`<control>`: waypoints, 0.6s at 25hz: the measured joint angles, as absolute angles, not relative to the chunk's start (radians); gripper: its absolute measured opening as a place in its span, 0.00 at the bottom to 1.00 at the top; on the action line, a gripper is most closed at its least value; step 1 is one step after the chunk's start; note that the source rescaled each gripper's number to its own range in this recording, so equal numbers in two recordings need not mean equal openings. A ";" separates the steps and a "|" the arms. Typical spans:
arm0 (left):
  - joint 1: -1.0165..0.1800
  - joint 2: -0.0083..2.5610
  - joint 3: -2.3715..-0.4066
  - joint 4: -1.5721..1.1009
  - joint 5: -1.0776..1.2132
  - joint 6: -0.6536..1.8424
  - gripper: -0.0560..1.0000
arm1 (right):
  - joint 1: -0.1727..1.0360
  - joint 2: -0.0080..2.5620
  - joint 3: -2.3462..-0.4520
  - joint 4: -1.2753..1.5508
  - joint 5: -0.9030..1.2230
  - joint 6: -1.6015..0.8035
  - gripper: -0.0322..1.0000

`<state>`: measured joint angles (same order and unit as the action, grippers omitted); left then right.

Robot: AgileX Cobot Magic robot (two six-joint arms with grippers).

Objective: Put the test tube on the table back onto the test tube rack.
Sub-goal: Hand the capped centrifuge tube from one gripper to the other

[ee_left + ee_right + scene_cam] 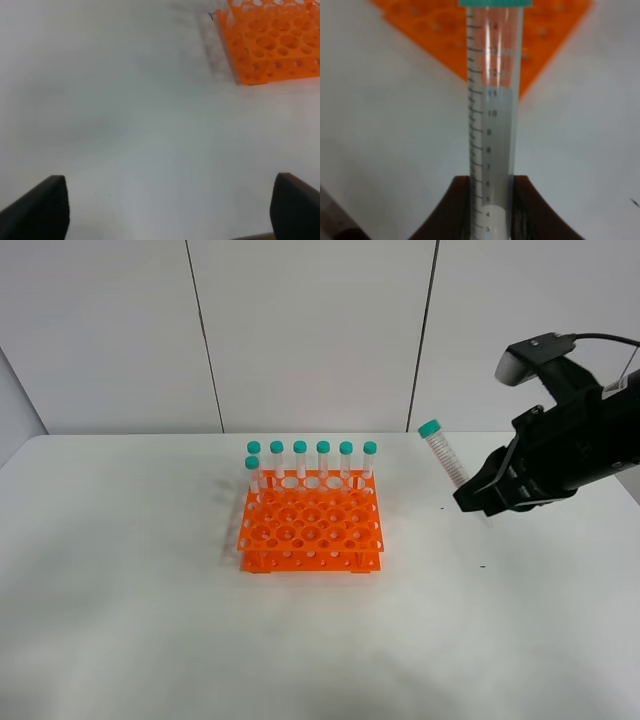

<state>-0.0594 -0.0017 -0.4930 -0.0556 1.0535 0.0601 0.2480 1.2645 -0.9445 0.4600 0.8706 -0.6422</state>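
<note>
My right gripper (468,496) is shut on the test tube (442,454) and holds it in the air, tilted, teal cap up and leaning left, above the white table (120,620) to the right of the rack. The right wrist view shows the tube (492,110) clamped between the dark fingers (450,210), graduation marks visible. The orange test tube rack (311,525) stands mid-table with several teal-capped tubes along its back rows. My left gripper (165,210) is open over bare table, its fingertips (42,205) wide apart, the rack's corner (270,45) ahead of it.
A grey panelled wall (310,330) stands behind the table. The right arm's black body and its camera (535,355) hang over the table's right side. The left arm does not show in the high view.
</note>
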 joint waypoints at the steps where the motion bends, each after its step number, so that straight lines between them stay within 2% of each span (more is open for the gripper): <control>1: -0.059 -0.002 -0.493 -0.056 1.054 0.060 1.00 | 0.248 1.273 -0.928 0.515 0.865 -0.722 0.05; 8: -0.059 -0.002 -0.493 -0.056 1.054 0.060 1.00 | 0.249 1.324 -0.895 0.863 0.883 -1.143 0.05; 15: -0.059 -0.002 -0.493 -0.065 1.047 0.053 1.00 | 0.249 1.324 -0.895 0.904 0.891 -1.228 0.05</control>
<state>-0.0594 -0.0017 -0.4930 -0.0652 1.0472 0.0534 0.2488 1.3242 -0.8954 0.9038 0.8914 -1.2281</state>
